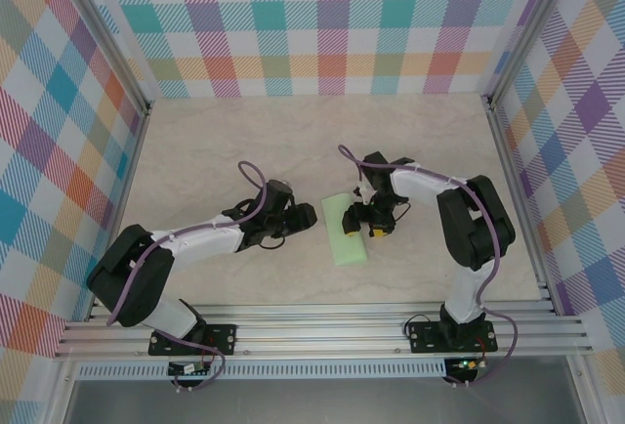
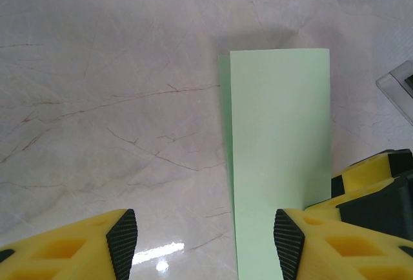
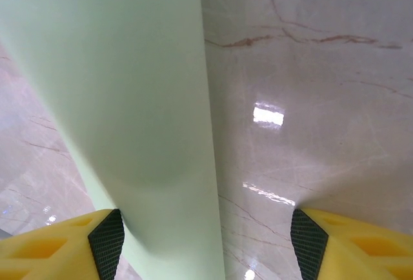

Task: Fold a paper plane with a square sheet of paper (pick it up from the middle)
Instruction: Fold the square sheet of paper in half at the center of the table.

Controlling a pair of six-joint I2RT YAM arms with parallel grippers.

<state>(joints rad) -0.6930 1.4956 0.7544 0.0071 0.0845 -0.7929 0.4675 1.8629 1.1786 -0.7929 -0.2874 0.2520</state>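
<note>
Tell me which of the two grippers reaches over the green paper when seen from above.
The right gripper: it overlaps the right edge of the paper. The left gripper stands left of it.

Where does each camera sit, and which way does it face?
Top external: overhead behind the arms, facing down at the table; left gripper and right gripper show.
Left wrist: on the left arm, facing down at the green paper; its open fingers show.
Right wrist: on the right arm, close over that paper; its fingers show.
Shared: the paper.
</note>
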